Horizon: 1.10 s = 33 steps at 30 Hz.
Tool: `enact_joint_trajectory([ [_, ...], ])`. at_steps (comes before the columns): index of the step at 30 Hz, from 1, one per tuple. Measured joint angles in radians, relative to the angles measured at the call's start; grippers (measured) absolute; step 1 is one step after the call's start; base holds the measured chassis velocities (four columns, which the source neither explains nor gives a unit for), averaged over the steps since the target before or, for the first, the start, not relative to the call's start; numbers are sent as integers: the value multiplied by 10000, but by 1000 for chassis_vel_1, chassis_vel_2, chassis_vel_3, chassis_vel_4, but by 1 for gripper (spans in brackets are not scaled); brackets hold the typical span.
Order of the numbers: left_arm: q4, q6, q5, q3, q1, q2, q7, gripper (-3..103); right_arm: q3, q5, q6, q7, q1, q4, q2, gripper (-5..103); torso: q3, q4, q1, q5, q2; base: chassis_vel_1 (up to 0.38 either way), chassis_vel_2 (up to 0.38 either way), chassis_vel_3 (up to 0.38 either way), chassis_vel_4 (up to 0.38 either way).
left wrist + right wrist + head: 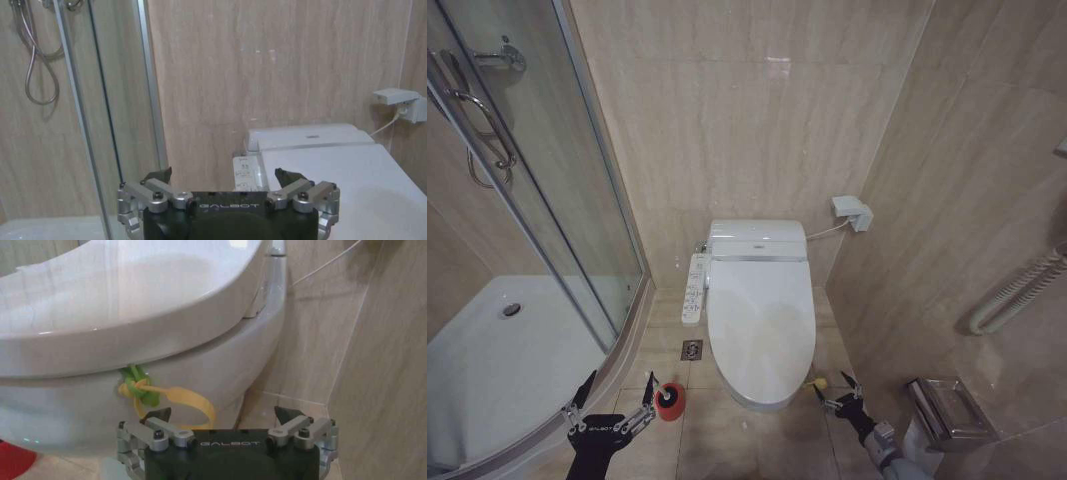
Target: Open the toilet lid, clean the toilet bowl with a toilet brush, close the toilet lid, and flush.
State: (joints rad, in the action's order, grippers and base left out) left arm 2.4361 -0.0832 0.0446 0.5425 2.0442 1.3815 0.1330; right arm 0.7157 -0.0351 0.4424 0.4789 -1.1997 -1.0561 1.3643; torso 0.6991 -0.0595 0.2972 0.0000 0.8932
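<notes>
While the toilet lid point(762, 320) lies flat and closed over the toilet bowl point(757, 398), both grippers hover low at the front of the toilet, holding nothing. Seen from the head camera, the toilet stands against a beige tiled wall, with a white button panel point(693, 288) along its left side and a glass shower door point(537, 190) farther left. The left gripper point(612, 400) has its fingers spread apart, just beside the small red holder point(669, 401) on the floor near the bowl's front left. The right gripper point(832, 392) also has its fingers spread, close to the bowl's front right edge. Its wrist camera shows the yellow-green strap point(150, 392) hanging from the lid's rim, just ahead of the open fingers point(291, 416) and not touched by them.
</notes>
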Motion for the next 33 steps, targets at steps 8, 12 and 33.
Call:
enact_joint_trajectory([
  [8, 0, 0, 0, 0, 1, 0, 0, 100, 100, 58, 160, 132, 28, 92, 28, 90, 0, 0, 0, 0, 0, 0, 0, 0, 0],
  [12, 0, 0, 0, 0, 0, 0, 0, 100, 107, 83, 224, 176, 87, 147, 75, 90, 0, 0, 0, 0, 0, 0, 0, 0, 0],
  [33, 0, 0, 0, 0, 0, 0, 0, 100, 251, 5, 299, 395, 109, 86, 88, 9, 0, 0, 0, 0, 0, 0, 0, 0, 0],
])
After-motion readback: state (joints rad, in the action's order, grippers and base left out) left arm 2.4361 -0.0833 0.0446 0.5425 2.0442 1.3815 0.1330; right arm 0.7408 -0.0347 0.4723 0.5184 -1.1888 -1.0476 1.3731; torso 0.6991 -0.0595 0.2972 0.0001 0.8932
